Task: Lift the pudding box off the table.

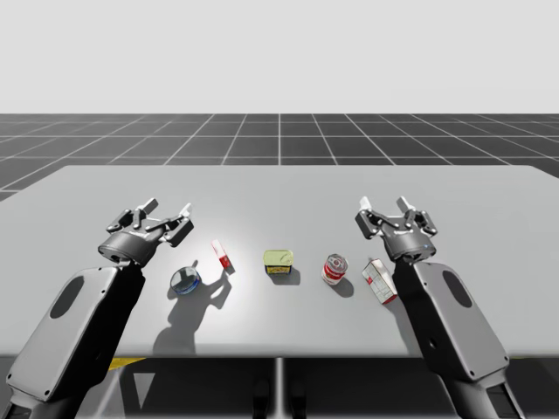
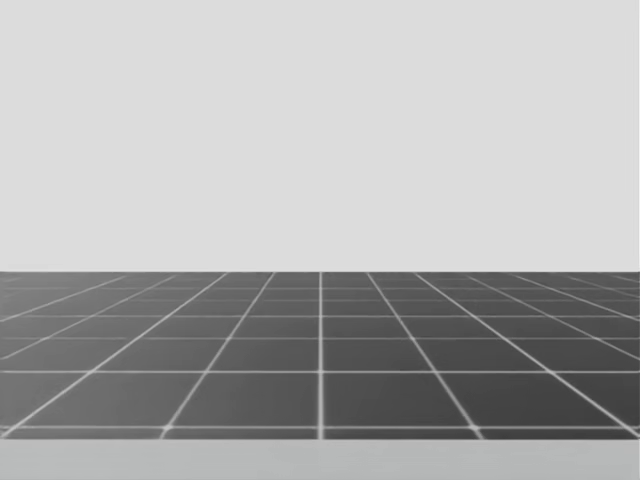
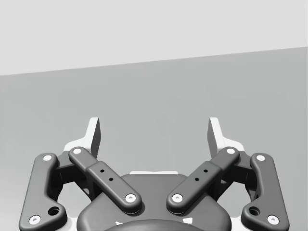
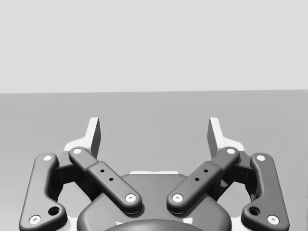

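Two boxes lie on the grey table point(image 1: 279, 188). A small red and white box point(image 1: 222, 254) stands left of the middle, and a larger red and white box point(image 1: 379, 280) lies at the right; I cannot tell which is the pudding box. My left gripper point(image 1: 169, 208) hovers open behind and left of the small box. My right gripper point(image 1: 383, 205) hovers open behind the larger box. In the left wrist view the gripper point(image 3: 154, 132) holds nothing between its fingers, with bare table ahead. The same holds for the gripper point(image 4: 154, 132) in the right wrist view.
A blue round can point(image 1: 184, 280) lies near my left arm. A flat green and yellow can point(image 1: 279, 261) sits in the middle, and a red can point(image 1: 334, 269) stands beside the larger box. The head view looks over the table's far edge point(image 2: 320, 460) at the dark grid floor point(image 2: 320, 350).
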